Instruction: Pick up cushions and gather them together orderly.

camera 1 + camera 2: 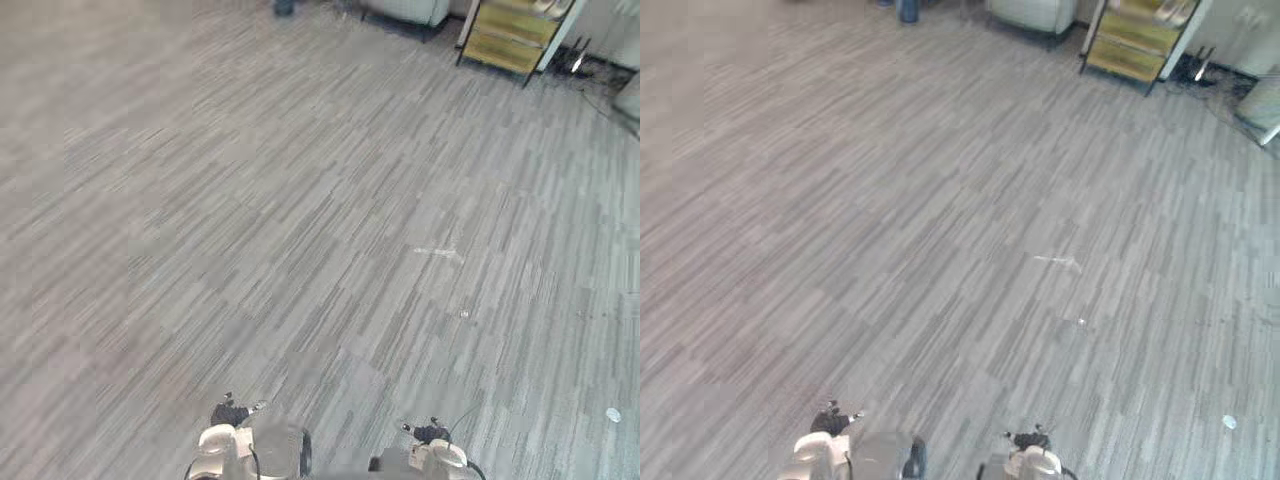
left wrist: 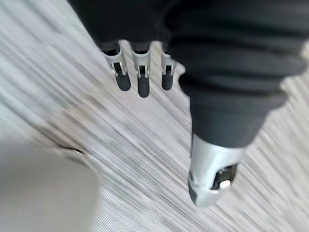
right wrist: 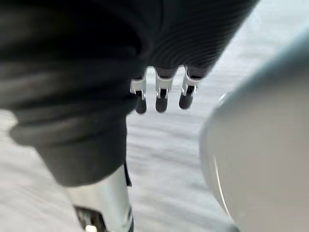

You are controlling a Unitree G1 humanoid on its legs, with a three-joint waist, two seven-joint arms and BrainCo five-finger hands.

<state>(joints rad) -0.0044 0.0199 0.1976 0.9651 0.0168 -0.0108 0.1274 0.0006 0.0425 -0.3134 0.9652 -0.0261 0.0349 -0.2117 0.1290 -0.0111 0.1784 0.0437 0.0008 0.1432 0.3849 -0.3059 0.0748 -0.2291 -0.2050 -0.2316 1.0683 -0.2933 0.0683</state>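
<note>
Hanging over the grey floor [image 1: 300, 200], our left hand [image 2: 141, 79] and right hand [image 3: 161, 96] hold nothing, fingers [image 3: 186, 94] straight; we see a shelf [image 1: 515, 35] at upper right.

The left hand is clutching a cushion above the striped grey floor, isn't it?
Not quite: the left hand holds nothing. In the left wrist view its fingers hang straight and free above the striped grey floor, just as you said.

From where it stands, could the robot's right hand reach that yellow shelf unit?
Probably not: the yellow shelf unit stands far away across the floor, and the right hand hangs open, holding nothing.
</note>
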